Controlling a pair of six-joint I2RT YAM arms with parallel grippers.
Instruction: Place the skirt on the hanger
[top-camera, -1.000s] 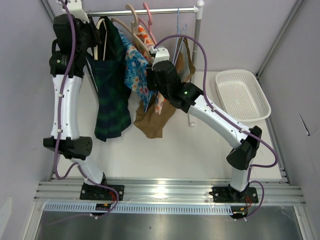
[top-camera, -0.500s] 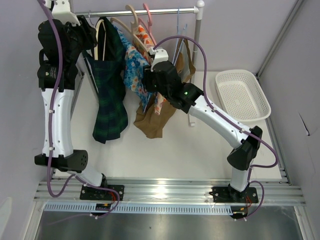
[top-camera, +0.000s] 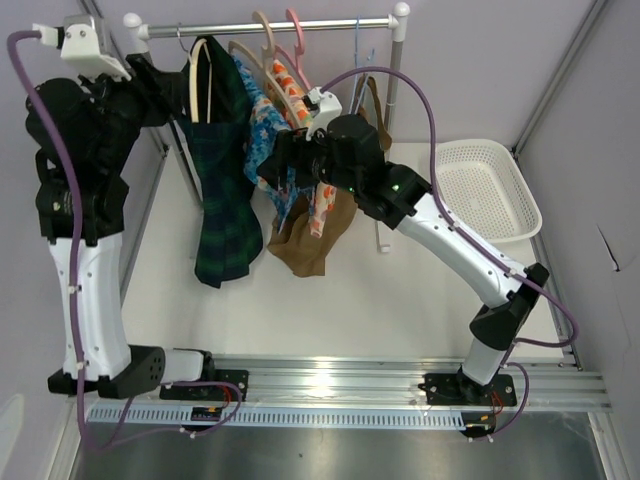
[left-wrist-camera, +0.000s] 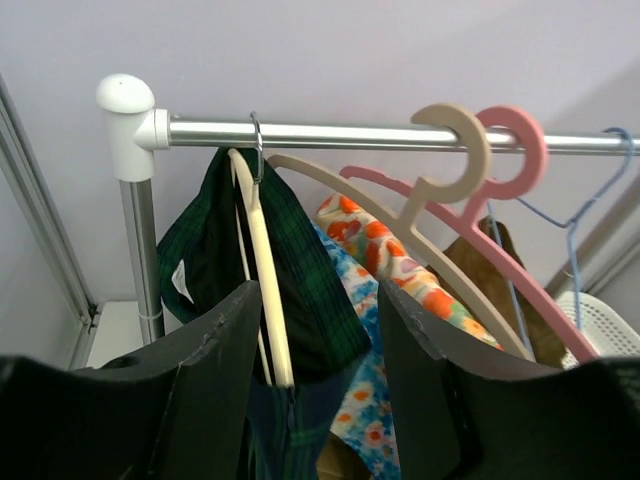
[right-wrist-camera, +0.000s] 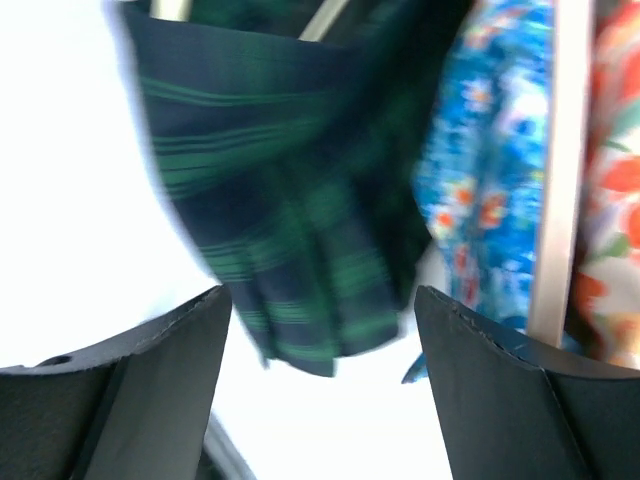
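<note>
skirt (top-camera: 222, 200): plaid cloth draped over the hanger (left-wrist-camera: 262, 270), which hooks on the rail (top-camera: 270, 22) near its left end, just beside the blue floral garment (top-camera: 268, 140). Task looks about done.

Handling, judged: soft, light, floppy, and likely to slide on the smooth plastic arm if tugged. Best hold is the waistband up by the hanger arm, or the stiff hanger itself, not the loose hem.

left gripper (left-wrist-camera: 318, 298): jaws spread, nothing pinched, facing the hanger and the skirt top. right gripper (right-wrist-camera: 320, 300): jaws spread wide, empty, with the skirt's lower folds beyond them.

Hard to make out:
- Only 1 cream arm shows; the other is under cloth, so can't tell if the waistband sits on both.
- The skirt's cloth hides the hanger's lower end.
- Right wrist view is blurred.
- In the top view the left arm covers part of the post below the rail's left end.
</note>
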